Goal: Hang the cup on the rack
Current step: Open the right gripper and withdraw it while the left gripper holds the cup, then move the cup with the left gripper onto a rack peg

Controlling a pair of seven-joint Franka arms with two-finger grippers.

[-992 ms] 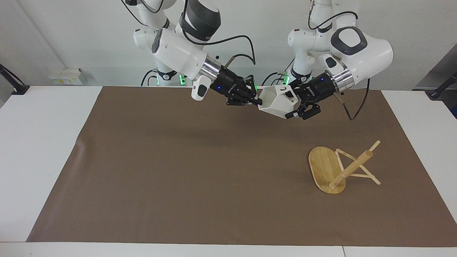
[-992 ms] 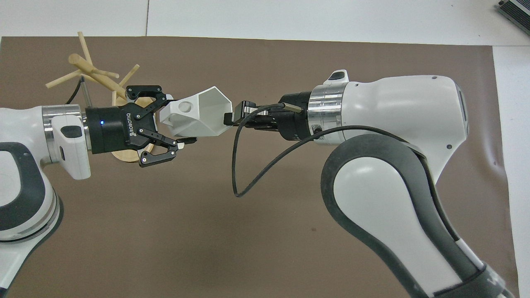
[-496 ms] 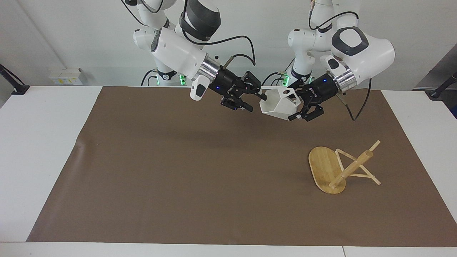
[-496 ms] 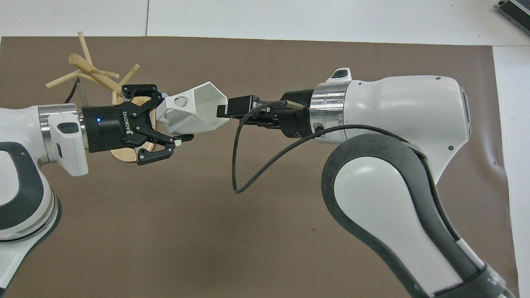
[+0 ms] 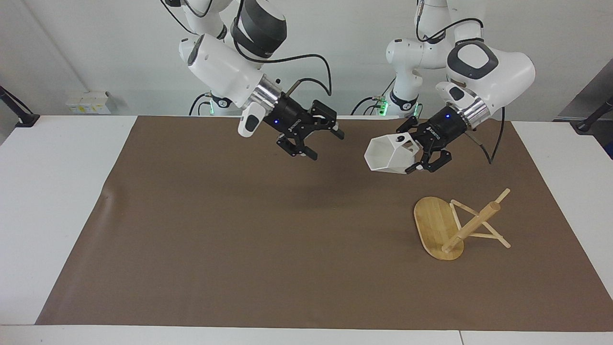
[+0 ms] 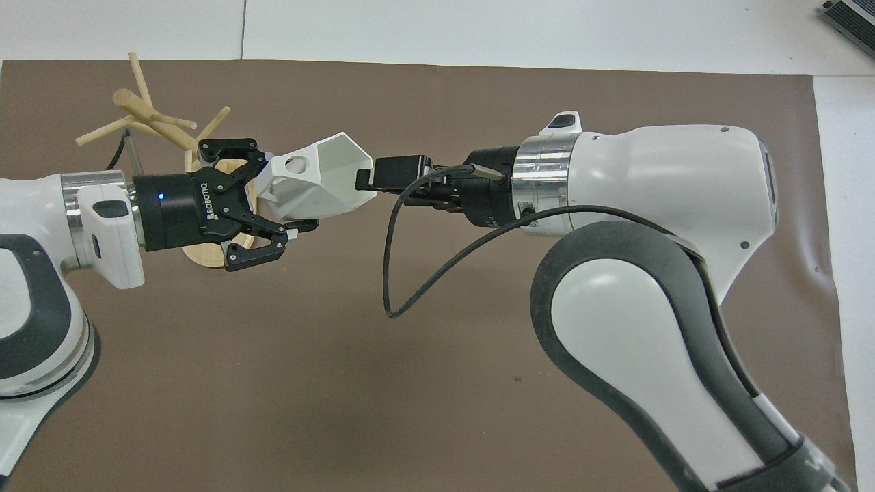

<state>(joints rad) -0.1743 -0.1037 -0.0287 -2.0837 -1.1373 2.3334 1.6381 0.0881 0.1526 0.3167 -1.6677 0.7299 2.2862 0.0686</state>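
— White cup [image 5: 387,154] is in my left fingers [image 5: 415,154] alone now, clamped at its handle end, up in the air over the brown mat [image 5: 239,239], mouth turned toward the right arm's end of the worktop [image 5: 57,215].

— And your right fingers [image 5: 320,135]?

— A second ago they pinched the rim. Now they stand wide apart with nothing between them, and that arm has drawn away over the mat. From overhead they look close to the rim, but the facing view shows clear air between them and the cup.

— So the handover is done?

— I judge it so. The cup has also swung closer to the rack [image 5: 459,225].

— Where is the rack?

— On the mat toward my left arm's end, not moved. It stands upright: oval base flat on the mat, post rising, peg arms up in the air.

— What follows from that?

— Hanging is not yet begun, and the upright rack has its pegs free to take the handle.
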